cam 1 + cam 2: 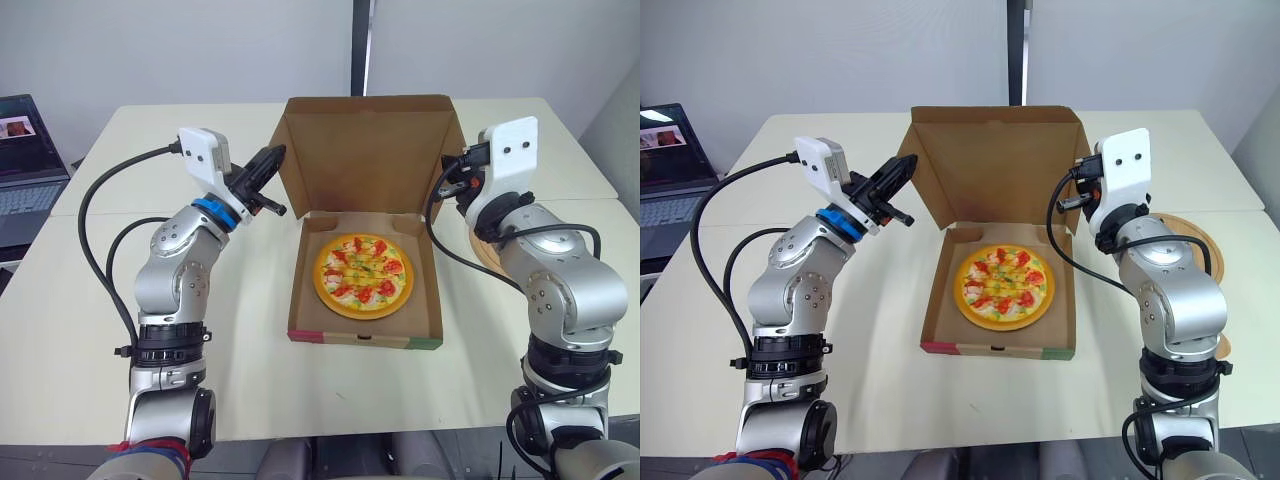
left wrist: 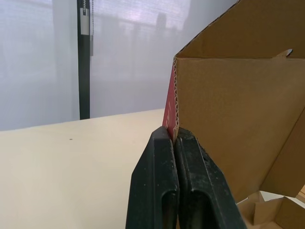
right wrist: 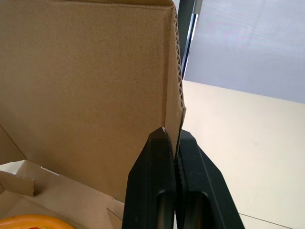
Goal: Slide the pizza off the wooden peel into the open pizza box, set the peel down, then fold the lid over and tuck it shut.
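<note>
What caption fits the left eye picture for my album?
Left end effector and right end effector pinch the lid, pizza inside box.

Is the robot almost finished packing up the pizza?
Nearly! The pizza is in the box, and the wooden peel lies on the table. Now the left gripper and right gripper each pinch a side edge of the lid, which stands upright. Left to do: fold it down and tuck it shut.

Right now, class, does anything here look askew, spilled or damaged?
Nothing stands out. The pizza sits whole in the box, and the lid stands upright with the left gripper and right gripper each pinching a side edge.
</note>
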Controlling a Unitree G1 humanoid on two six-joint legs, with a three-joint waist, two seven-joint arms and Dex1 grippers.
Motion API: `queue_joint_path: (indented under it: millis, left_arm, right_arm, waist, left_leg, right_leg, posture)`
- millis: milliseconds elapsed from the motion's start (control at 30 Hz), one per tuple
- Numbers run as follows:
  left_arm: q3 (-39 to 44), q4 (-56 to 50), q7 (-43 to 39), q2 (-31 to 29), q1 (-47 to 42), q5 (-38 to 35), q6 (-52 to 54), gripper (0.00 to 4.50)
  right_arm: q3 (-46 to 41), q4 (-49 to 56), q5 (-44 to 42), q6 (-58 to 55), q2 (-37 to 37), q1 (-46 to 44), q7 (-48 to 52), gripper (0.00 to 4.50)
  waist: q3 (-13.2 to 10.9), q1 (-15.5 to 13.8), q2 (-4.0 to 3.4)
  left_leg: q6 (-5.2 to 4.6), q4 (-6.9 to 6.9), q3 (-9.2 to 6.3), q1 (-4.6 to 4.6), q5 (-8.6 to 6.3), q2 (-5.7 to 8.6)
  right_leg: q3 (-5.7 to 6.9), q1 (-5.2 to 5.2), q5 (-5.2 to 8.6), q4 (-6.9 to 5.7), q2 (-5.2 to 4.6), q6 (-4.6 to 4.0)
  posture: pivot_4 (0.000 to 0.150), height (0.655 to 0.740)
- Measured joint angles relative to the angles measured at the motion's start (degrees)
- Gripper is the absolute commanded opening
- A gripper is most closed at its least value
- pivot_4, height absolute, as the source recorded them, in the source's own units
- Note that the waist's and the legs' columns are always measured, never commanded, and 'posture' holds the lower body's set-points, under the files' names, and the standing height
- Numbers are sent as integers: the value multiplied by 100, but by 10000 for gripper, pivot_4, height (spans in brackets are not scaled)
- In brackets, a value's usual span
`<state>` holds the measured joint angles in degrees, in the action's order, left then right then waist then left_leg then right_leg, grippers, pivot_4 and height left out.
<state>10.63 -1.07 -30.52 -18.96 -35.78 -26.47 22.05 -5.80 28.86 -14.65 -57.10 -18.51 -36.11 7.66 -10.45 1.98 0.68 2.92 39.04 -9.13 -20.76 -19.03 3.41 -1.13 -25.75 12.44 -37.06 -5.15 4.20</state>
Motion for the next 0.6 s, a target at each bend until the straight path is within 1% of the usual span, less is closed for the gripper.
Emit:
queue_joint_path:
  millis: [167,400,600]
  left_arm:
    - [-124,-219,302,27,-204,9,384,63]
    - [-135,-722,814,215,-299,-22,1048,63]
    - [-26,-1258,1118,426,-235,-336,1618,63]
  right_arm:
    - [-128,-22,-6,-112,99,-61,-27,0]
    - [-256,-41,-7,-428,113,-232,-31,0]
    - [-388,286,-7,-801,252,-243,-107,0]
  waist:
    - [0,-6,0]
    - [0,-7,0]
    - [0,-11,0]
  left_leg:
    - [0,1,0,-1,0,1]
    - [1,1,0,-1,1,1]
    - [1,1,0,-1,0,0]
  right_leg:
    - [-1,0,0,-1,0,0]
    - [0,0,0,-1,0,0]
    - [0,0,0,-2,-1,0]
  posture:
    - [1500,7400]
    - [1500,7400]
    - [1500,7400]
